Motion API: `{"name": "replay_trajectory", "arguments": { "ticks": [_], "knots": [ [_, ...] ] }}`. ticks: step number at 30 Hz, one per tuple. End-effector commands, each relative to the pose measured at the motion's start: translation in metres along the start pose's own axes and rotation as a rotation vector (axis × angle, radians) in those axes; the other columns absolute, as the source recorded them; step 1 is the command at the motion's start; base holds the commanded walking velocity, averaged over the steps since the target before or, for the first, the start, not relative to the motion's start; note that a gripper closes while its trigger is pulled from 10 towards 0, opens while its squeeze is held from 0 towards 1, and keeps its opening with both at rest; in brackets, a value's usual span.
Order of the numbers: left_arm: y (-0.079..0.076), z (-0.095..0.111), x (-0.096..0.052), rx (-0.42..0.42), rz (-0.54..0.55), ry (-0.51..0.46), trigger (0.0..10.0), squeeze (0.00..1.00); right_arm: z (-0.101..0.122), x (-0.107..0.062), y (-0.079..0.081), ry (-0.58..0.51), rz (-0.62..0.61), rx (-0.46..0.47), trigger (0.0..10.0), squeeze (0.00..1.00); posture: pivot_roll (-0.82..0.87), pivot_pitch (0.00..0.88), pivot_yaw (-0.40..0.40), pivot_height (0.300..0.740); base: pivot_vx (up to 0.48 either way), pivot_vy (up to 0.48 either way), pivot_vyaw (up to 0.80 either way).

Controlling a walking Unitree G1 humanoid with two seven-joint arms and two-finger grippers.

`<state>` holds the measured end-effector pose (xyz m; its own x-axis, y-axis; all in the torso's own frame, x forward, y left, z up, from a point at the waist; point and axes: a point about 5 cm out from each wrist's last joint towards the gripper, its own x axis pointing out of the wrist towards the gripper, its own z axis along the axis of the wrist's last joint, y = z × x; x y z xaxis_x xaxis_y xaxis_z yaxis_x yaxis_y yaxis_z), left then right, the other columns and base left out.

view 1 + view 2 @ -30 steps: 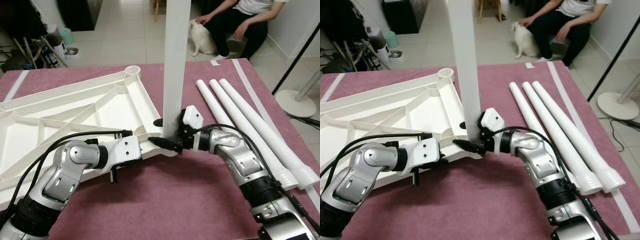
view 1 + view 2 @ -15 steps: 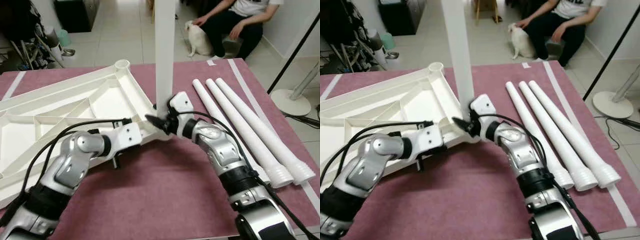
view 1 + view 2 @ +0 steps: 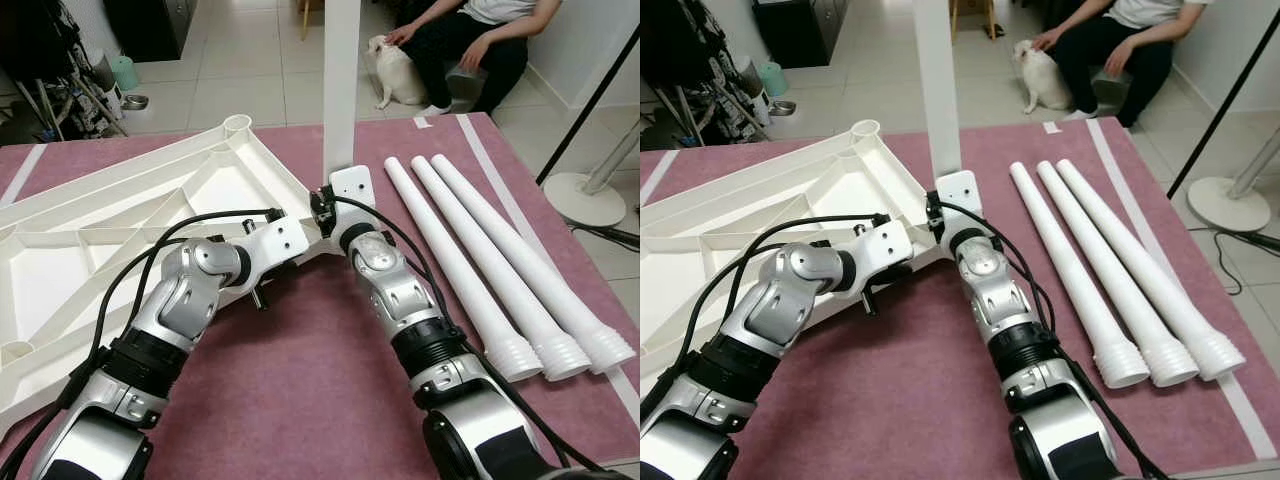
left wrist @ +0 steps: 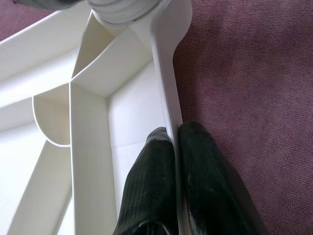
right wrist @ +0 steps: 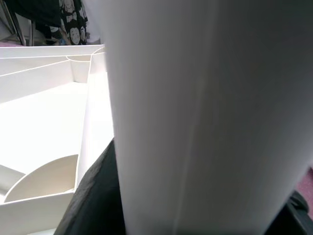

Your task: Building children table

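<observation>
The white tabletop [image 3: 120, 230] lies upside down on the maroon surface, ribs facing up. One white leg [image 3: 341, 90] stands upright in its near right corner socket. My right gripper [image 3: 322, 205] is shut on this leg just above the socket. In the right wrist view the leg [image 5: 205, 117] sits against a black finger [image 5: 95, 196]. My left gripper [image 4: 175, 134] is shut on the tabletop's rim [image 4: 164, 73], one finger on each side of the wall, close beside the same corner. Three more legs [image 3: 470, 260] lie side by side to the right.
A person [image 3: 470, 40] sits on the tiled floor beyond the surface with a small white dog [image 3: 395, 70]. A stand's round base [image 3: 590, 205] is at the right. A white tape strip [image 3: 510, 200] runs along the surface's right side. Clutter stands at the back left.
My right wrist has swung round the upright leg's base, from its right side to its near side, still holding it. The left gripper keeps its hold on the rim. The camera view has barely shifted.
</observation>
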<state>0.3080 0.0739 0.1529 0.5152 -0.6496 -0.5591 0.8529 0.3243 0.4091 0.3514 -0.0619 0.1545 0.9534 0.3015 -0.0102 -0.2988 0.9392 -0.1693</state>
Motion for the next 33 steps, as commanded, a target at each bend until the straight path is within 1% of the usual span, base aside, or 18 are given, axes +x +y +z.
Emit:
{"name": "replay_trajectory", "arguments": {
  "ticks": [1,3,4,5,6,7,8,9,11,13,17,19,20,26,28,29,31,33],
  "knots": [
    [0.005,0.052,-0.011,0.145,0.162,-0.225,10.0,0.00,-0.010,-0.004,0.025,0.030,0.158,0.006,10.0,1.00,0.09,0.000,0.075,0.740,0.000,0.000,0.00],
    [0.005,0.051,-0.012,0.145,0.159,-0.222,10.0,0.00,-0.007,-0.005,0.026,0.005,0.185,0.001,10.0,1.00,0.09,0.000,0.075,0.740,0.000,0.000,0.00],
    [0.003,0.048,-0.015,0.146,0.146,-0.221,10.0,0.00,-0.003,-0.008,0.027,-0.023,0.259,0.017,10.0,0.82,0.09,0.000,0.074,0.740,0.000,0.000,0.00],
    [0.002,0.047,-0.016,0.147,0.137,-0.221,10.0,0.00,-0.001,-0.010,0.029,-0.037,0.301,0.026,10.0,0.82,0.09,0.000,0.074,0.740,0.000,0.000,0.00],
    [-0.002,0.044,-0.023,0.160,0.102,-0.229,10.0,0.00,0.003,-0.017,0.027,-0.066,0.402,0.035,10.0,0.00,0.10,0.000,0.073,0.740,0.000,0.000,0.00],
    [-0.002,0.044,-0.023,0.160,0.102,-0.229,10.0,0.00,0.003,-0.017,0.027,-0.066,0.402,0.035,10.0,0.00,0.10,0.000,0.073,0.740,0.000,0.000,0.00],
    [-0.007,0.041,-0.030,0.179,0.065,-0.235,10.0,0.00,0.006,-0.025,0.025,-0.099,0.511,0.024,10.0,0.00,0.10,0.000,0.073,0.740,0.000,0.000,0.00],
    [-0.018,0.032,-0.045,0.227,-0.022,-0.244,10.0,0.00,0.008,-0.045,0.016,-0.122,0.720,-0.016,10.0,0.00,0.10,0.000,0.071,0.740,0.000,0.000,0.00],
    [-0.018,0.032,-0.045,0.227,-0.022,-0.244,10.0,0.00,0.008,-0.045,0.016,-0.122,0.720,-0.016,10.0,0.00,0.10,0.000,0.071,0.740,0.000,0.000,0.00],
    [-0.024,0.025,-0.058,0.253,-0.079,-0.248,10.0,0.00,0.005,-0.060,0.005,-0.096,0.869,-0.054,10.0,0.00,0.10,0.000,0.069,0.740,0.000,0.000,0.00],
    [-0.025,0.017,-0.068,0.254,-0.106,-0.240,10.0,0.00,0.002,-0.069,-0.006,-0.059,0.971,-0.085,10.0,0.00,0.10,0.000,0.066,0.740,0.000,0.000,0.00],
    [-0.022,0.015,-0.069,0.250,-0.095,-0.231,10.0,0.00,0.003,-0.070,-0.007,-0.058,1.010,-0.078,2.6,0.00,0.10,0.000,0.063,0.740,0.000,0.000,0.00],
    [-0.021,0.015,-0.069,0.247,-0.085,-0.227,10.0,0.00,0.004,-0.070,-0.007,-0.062,1.021,-0.066,0.0,0.00,0.11,0.000,0.061,0.740,0.000,0.000,0.00],
    [-0.020,0.021,-0.062,0.240,-0.047,-0.234,10.0,0.00,0.000,-0.050,0.002,-0.040,0.855,-0.082,0.0,0.00,0.11,0.000,0.060,0.740,0.000,0.000,0.00],
    [-0.020,0.021,-0.062,0.240,-0.047,-0.234,10.0,0.00,0.000,-0.050,0.002,-0.040,0.855,-0.082,0.0,0.00,0.11,0.000,0.060,0.740,0.000,0.000,0.00],
    [-0.017,0.026,-0.056,0.233,-0.017,-0.239,10.0,0.00,-0.006,-0.038,0.004,0.002,0.716,-0.087,0.0,0.00,0.11,0.000,0.062,0.740,0.000,0.000,0.00],
    [-0.017,0.026,-0.056,0.233,-0.017,-0.239,10.0,0.00,-0.006,-0.038,0.004,0.002,0.716,-0.087,0.0,0.00,0.11,0.000,0.062,0.740,0.000,0.000,0.00],
    [-0.010,0.035,-0.043,0.219,0.038,-0.237,10.0,0.00,-0.014,-0.023,0.006,0.072,0.496,-0.048,0.0,0.00,0.10,0.000,0.064,0.740,0.000,0.000,0.00]
  ]
}}
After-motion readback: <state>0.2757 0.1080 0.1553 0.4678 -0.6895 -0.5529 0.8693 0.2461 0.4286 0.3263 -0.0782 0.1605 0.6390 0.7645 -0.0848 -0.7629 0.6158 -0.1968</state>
